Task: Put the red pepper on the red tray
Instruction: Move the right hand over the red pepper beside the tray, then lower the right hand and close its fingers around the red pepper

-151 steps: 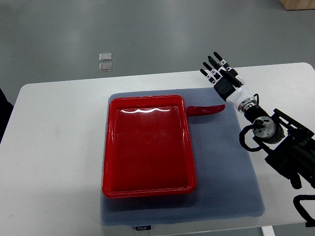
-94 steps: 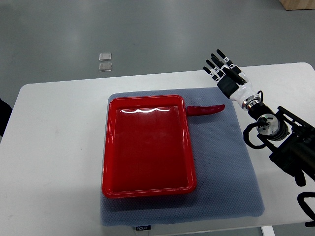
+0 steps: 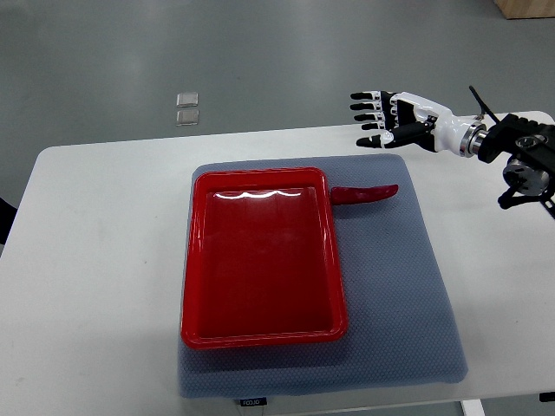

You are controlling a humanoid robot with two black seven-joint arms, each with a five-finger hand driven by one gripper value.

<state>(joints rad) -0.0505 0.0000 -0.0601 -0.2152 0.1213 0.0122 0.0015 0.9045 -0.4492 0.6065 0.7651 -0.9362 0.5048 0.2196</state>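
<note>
A long red pepper (image 3: 364, 193) lies on the grey mat just right of the red tray's (image 3: 260, 329) top right corner, its stem end touching or nearly touching the tray rim. The tray holds nothing. My right hand (image 3: 381, 119) hovers above the table's far edge, up and to the right of the pepper, fingers spread and pointing left, holding nothing. The left arm is out of view.
The grey mat (image 3: 399, 303) covers the middle of the white table (image 3: 95, 260). Two small clear squares (image 3: 186, 108) lie on the floor beyond the table. My right forearm (image 3: 520, 156) crosses the table's far right corner.
My right arm swung up and to the right; the hand rotated from pointing up-left to pointing left and rose towards the table's far edge. The pepper has not moved.
</note>
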